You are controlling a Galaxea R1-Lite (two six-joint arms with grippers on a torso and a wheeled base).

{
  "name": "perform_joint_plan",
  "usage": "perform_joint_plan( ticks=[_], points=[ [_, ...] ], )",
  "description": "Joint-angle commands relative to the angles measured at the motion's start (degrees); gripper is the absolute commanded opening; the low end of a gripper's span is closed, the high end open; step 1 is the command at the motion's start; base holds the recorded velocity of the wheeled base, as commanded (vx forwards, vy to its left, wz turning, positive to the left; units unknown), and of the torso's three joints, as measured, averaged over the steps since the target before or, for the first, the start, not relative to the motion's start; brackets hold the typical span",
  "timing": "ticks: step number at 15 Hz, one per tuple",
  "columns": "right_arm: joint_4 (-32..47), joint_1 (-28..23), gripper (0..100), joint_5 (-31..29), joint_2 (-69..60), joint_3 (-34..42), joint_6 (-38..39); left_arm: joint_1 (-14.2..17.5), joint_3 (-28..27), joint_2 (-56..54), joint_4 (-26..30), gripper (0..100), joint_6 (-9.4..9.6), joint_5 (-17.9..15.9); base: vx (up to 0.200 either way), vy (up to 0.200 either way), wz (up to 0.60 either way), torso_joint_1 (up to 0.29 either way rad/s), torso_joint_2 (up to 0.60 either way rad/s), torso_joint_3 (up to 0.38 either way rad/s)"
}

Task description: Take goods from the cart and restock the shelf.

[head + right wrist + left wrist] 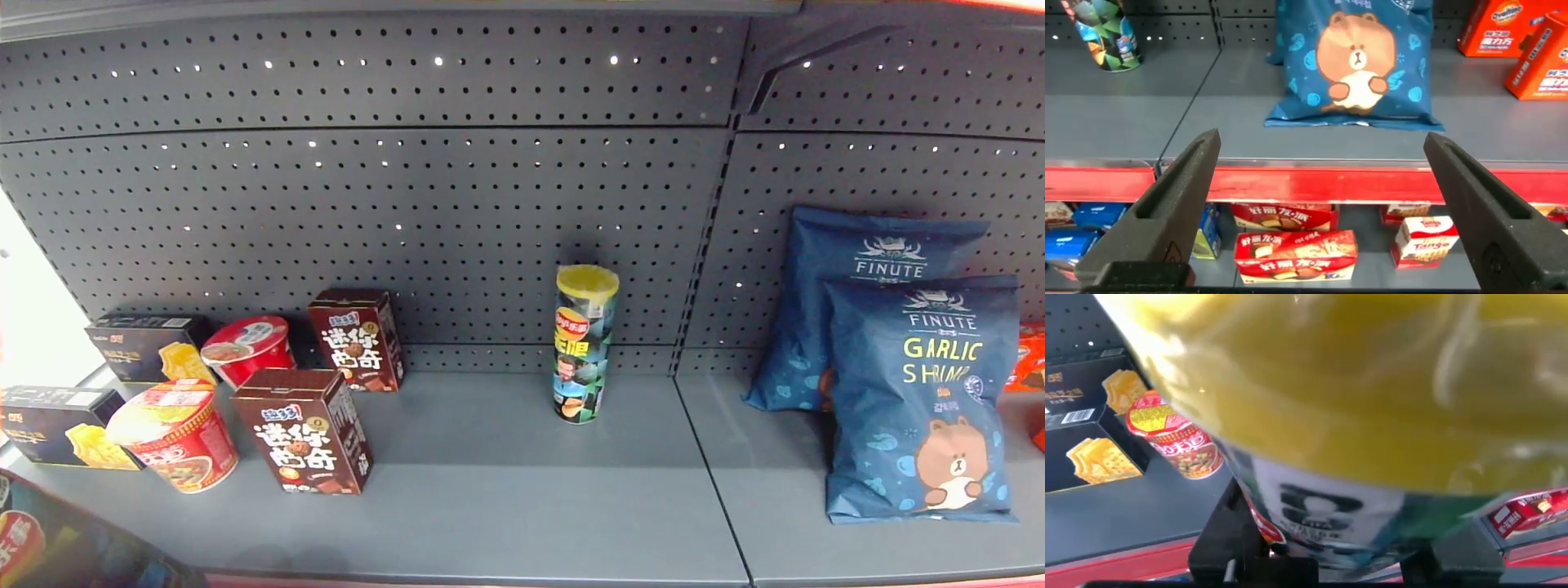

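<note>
A chips can [1355, 400] with a yellow lid sits very close in the left wrist view, between the dark fingers [1218, 539] of my left gripper [1335, 551], which is shut on it. Its dark printed side [49, 539] shows at the head view's bottom left corner. A matching yellow-lidded can [584, 343] stands upright at the back of the grey shelf [506, 490], also seen as can [1104, 33]. My right gripper [1323, 220] is open and holds nothing. It sits low in front of the shelf's red front edge [1290, 184], facing a blue snack bag [1351, 61].
On the shelf's left stand two brown boxes [306, 429], two red cup noodles [175, 437] and black cracker boxes [49, 425]. Two blue bags [918, 400] lean at the right, with red boxes [1527, 41] beyond. More goods [1294, 249] fill the lower shelf. Bare board lies around the standing can.
</note>
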Motion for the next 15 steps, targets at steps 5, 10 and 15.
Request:
perform_joint_plan(
  ticks=[5, 10, 15],
  points=[
    [0.28, -1.85, 100, -0.46, 4.91, -0.18, -1.38, 0.26, -3.48, 0.69, 2.07, 0, 1.47, 5.63, 0.0, 0.0, 0.0, 0.0, 0.0, 0.0],
    [0.72, -5.1, 100, 9.82, 24.68, -18.46, -4.99, 0.08, -7.53, -2.92, 13.59, 0, 6.04, 10.2, 0.0, 0.0, 0.0, 0.0, 0.0, 0.0],
    [0.01, 9.67, 100, 19.84, 31.27, -18.72, -10.17, -0.62, -6.74, -2.57, 13.24, 0, 2.44, 9.05, 0.0, 0.0, 0.0, 0.0, 0.0, 0.0]
  ],
)
